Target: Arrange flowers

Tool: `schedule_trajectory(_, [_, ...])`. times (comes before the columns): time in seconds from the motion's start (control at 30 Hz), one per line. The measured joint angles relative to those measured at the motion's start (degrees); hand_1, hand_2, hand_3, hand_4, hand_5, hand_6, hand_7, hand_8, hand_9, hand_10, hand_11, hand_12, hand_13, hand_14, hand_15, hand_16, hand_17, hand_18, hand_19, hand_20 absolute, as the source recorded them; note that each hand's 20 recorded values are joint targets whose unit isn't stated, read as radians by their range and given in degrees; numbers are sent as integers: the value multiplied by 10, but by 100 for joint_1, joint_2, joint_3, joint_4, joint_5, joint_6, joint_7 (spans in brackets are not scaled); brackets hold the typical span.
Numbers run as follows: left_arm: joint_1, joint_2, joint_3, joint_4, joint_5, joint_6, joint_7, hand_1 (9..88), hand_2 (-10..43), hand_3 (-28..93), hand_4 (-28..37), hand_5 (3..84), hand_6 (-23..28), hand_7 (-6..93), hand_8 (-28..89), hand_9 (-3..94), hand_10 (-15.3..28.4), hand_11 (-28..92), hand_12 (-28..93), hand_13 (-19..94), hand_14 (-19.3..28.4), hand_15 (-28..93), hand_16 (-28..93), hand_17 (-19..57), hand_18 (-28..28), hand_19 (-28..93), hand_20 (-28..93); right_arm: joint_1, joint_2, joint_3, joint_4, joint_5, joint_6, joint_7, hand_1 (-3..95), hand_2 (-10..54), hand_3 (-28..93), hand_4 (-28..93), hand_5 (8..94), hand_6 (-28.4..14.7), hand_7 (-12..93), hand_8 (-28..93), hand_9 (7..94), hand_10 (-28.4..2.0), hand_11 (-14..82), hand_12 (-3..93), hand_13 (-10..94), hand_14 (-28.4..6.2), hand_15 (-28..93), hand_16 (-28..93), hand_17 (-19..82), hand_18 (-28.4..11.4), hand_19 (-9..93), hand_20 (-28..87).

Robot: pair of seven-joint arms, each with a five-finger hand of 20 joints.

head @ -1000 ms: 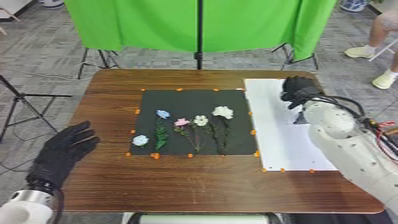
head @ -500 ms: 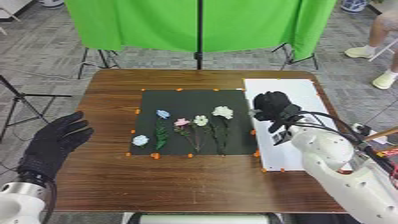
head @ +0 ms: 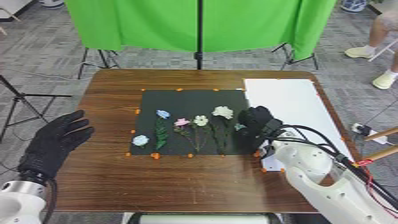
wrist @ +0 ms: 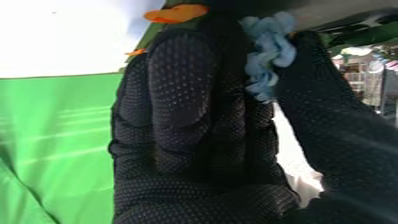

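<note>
At the desk's [head: 195,187] left, the left hand [head: 55,145] is open, relaxed and empty. On the black mat [head: 178,100] lie a low blue bloom [head: 140,140], a stemmed blue one [head: 163,114], a pink flower [head: 182,122], a small white flower [head: 201,120] and a large white one [head: 223,112]. The right hand [head: 258,120] has just swung from the white sheet [head: 284,97] to the mat's right edge, thumb and fingers closed on a pale blue flower [wrist: 266,55]; laying it beside the row seems next.
</note>
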Motion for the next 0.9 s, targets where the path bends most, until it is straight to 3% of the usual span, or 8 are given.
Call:
schedule_trajectory(0.17, [7, -12, -6, 0, 1, 0, -6, 326, 30, 723, -283, 383, 51, 335, -165, 360, 153, 378, 96, 299, 177, 521, -82, -49, 231, 637, -43, -76, -6, 185, -143, 10, -395, -83, 317, -95, 835, -283, 619, 20, 430, -145, 731, -68, 380, 273, 739, -25, 565, 240, 288, -154, 733, 383])
schedule_trajectory(0.33, [12, -21, -6, 0, 1, 0, -9, 326, 30, 723, -283, 383, 51, 335, -165, 359, 153, 379, 97, 300, 177, 519, -82, -49, 231, 638, -44, -173, 0, 296, -218, 58, -497, -188, 257, -95, 856, -283, 604, 18, 413, -243, 697, -76, 398, 245, 714, -34, 574, 237, 273, -162, 726, 390])
schedule_trajectory(0.6, [12, -28, -6, 1, 1, 0, -17, 327, 30, 723, -283, 383, 51, 333, -164, 359, 154, 377, 96, 300, 177, 520, -82, -50, 231, 638, -45, -539, -16, 680, -513, 557, -757, -234, 184, -95, 840, -283, 530, -19, 338, -206, 611, -103, 380, 240, 673, -55, 593, 228, 252, -179, 718, 402])
schedule_trajectory(0.7, [11, -34, -6, 2, 2, 0, -22, 326, 30, 722, -283, 383, 52, 332, -164, 359, 153, 377, 97, 300, 177, 520, -82, -50, 231, 638, -45, -739, -59, 943, -676, 1007, -804, -191, 169, -95, 842, -283, 489, -38, 252, -174, 558, -116, 322, 215, 627, -71, 598, 209, 242, -188, 721, 410])
schedule_trajectory(0.9, [11, -44, -6, 4, 4, 0, -31, 326, 30, 722, -283, 383, 51, 332, -163, 358, 152, 375, 96, 299, 177, 517, -82, -50, 230, 636, -45, -937, -169, 1395, -887, 1874, -794, 6, 154, -91, 843, -283, 430, -55, 223, -155, 476, -123, 293, 205, 537, -91, 563, 181, 208, -200, 696, 402])
